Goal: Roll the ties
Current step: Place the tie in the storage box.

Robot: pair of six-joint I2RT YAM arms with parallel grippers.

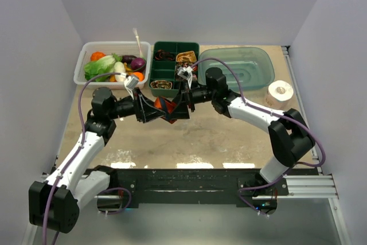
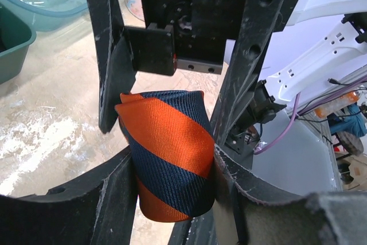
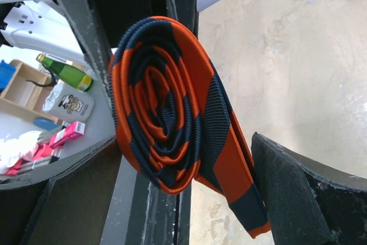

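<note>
- Far left on the desk, a clear tub (image 1: 81, 66) of vegetables stands apart from the work.
- At centre, the left end effector (image 2: 175, 170) is clamped on the flat sides of the striped tie (image 3: 166, 113), which is wound into a snug coil and appears to be lifted clear of the desk, just near of the green tray (image 1: 153, 66).
- The coil's outer end (image 3: 243, 205) hangs loose at the lower right of the right wrist view. It is the part most likely to unwind, so the pinch should not slacken until that flap is pressed flat.
- The right end effector (image 3: 186, 159) meets the coil from the opposite side with its jaws spread, straddling the roll. One pad (image 3: 287, 182) sits just beside the loose end, with a sliver of gap showing.
- Closing across the flap, square to the coil's edges, would likely hold the layers together for a clean handover.
- Beyond, the tray's compartments hold other coiled ties (image 1: 163, 85).
- At far right, a paper roll (image 1: 281, 91) sits alone.
</note>
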